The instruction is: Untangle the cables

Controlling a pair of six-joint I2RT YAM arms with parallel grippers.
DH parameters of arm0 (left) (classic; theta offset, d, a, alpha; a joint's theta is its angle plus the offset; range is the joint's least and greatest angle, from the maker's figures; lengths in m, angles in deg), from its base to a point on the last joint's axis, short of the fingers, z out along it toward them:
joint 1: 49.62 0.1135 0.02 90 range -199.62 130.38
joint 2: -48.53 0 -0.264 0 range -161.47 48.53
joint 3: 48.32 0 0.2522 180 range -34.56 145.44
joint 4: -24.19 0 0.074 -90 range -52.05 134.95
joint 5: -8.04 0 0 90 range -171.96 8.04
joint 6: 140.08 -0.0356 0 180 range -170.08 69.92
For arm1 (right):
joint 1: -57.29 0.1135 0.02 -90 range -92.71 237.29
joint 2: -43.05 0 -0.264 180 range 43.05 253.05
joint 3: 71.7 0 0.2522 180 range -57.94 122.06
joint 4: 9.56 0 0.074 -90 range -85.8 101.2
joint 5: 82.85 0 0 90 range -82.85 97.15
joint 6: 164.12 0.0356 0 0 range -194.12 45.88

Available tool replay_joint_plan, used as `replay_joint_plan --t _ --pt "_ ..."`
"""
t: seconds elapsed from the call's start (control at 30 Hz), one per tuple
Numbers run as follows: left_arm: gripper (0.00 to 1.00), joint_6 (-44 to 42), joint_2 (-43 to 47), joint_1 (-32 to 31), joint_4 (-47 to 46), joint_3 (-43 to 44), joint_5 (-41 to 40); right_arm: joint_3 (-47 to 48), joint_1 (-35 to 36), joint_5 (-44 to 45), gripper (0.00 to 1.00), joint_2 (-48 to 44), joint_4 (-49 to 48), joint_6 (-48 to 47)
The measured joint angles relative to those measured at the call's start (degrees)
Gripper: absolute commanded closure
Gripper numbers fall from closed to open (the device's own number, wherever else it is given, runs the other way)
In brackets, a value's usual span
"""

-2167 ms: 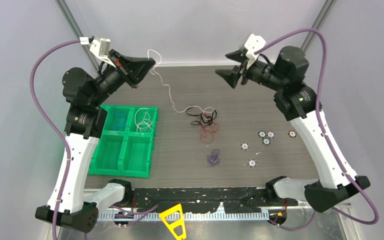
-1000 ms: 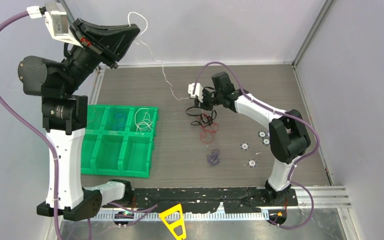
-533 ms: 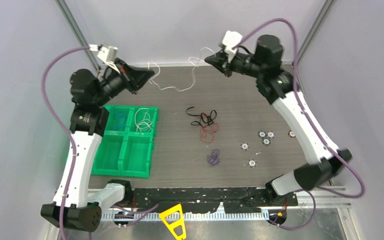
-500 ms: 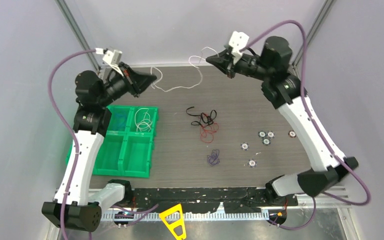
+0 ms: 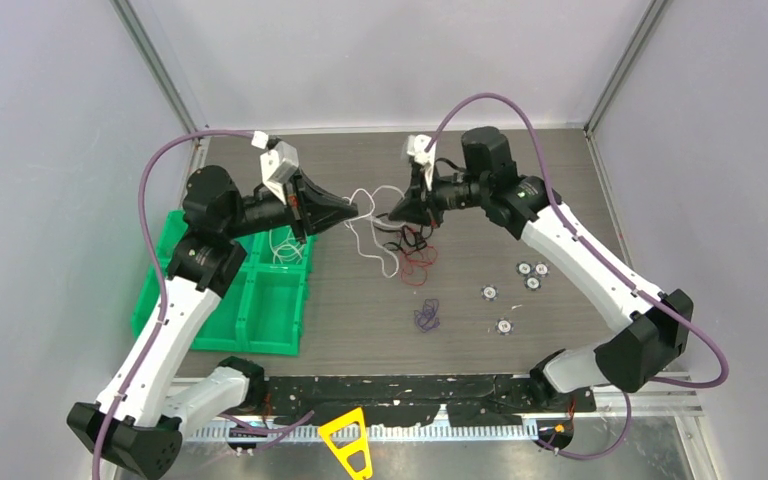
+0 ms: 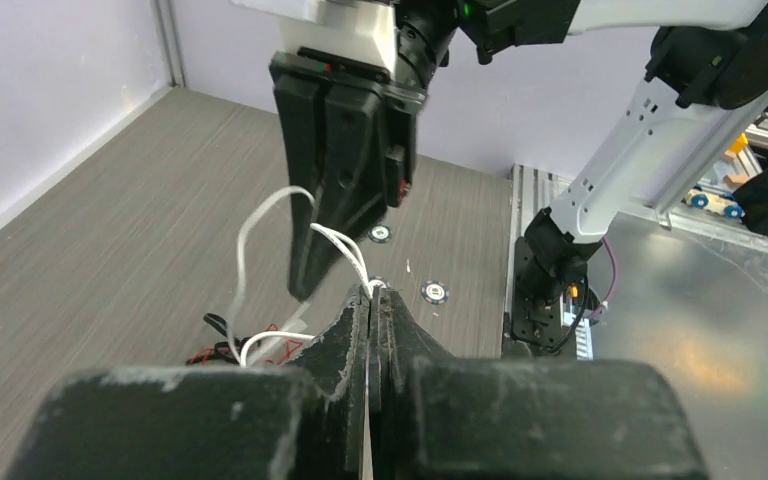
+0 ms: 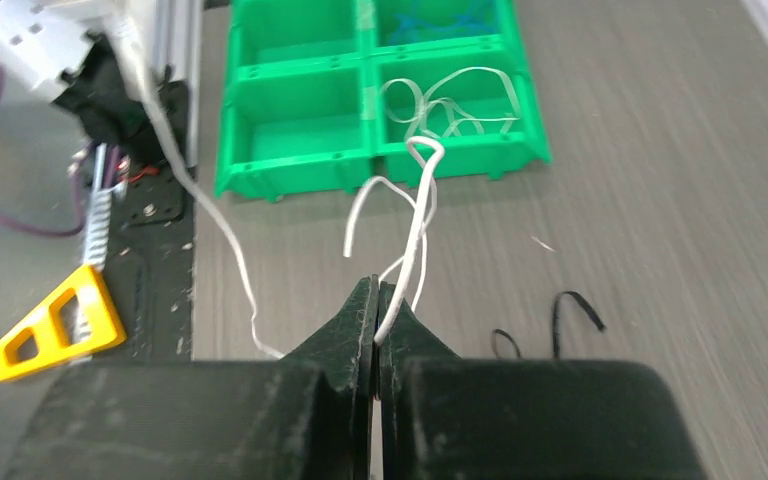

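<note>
A white cable (image 5: 364, 238) hangs in slack loops between my two grippers, high above the middle of the table. My left gripper (image 5: 352, 210) is shut on one end, pinched at the fingertips (image 6: 372, 290). My right gripper (image 5: 392, 213) faces it closely and is shut on another stretch of the same white cable (image 7: 415, 225). Under the right gripper, tangled black and red cables (image 5: 416, 246) lie on the table. A purple cable (image 5: 426, 315) sits bunched by itself nearer the front.
A green compartment tray (image 5: 260, 345) stands at the left, holding a white coil (image 7: 450, 100) and a blue cable (image 7: 440, 20). Several small round discs (image 5: 532, 283) lie at the right. A yellow triangle (image 5: 348, 440) rests at the near edge.
Both arms came down and inward from above the far edge. The white cable, held only by the left one before, now hangs slack between grippers that nearly meet over the black and red tangle.
</note>
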Motion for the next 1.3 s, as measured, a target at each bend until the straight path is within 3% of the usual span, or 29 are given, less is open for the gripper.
replay_joint_plan --t 0.23,0.6,0.7,0.9,1.03,1.2,1.3 --pt "0.96 -6.0 -1.0 -2.2 3.0 -0.1 0.1 0.0 5.4 -2.2 0.95 -2.3 6.0 -5.5" --pt "0.79 -10.9 -2.3 -4.2 8.2 -0.3 1.9 0.7 6.7 -3.1 0.95 -2.9 9.0 -7.8" --pt "0.63 -11.8 -3.1 -4.3 9.3 -0.3 1.7 1.6 7.2 -3.5 0.95 -2.9 9.2 -7.8" --pt "0.40 -12.8 -4.8 -4.7 11.0 -0.3 2.1 2.3 8.1 -4.5 0.95 -2.9 9.5 -7.8" --pt "0.15 -15.4 -4.9 -6.3 13.6 -0.3 3.0 2.3 8.3 -4.4 0.95 -2.9 9.9 -7.8" --pt "0.13 -21.1 -3.7 -7.2 16.7 -4.9 2.2 3.0 7.9 -3.8 0.95 -2.9 9.9 -7.6" --pt "0.19 -21.9 -1.7 -7.3 15.4 -12.6 0.9 3.1 7.6 -3.8 0.95 -2.9 9.9 -7.5"
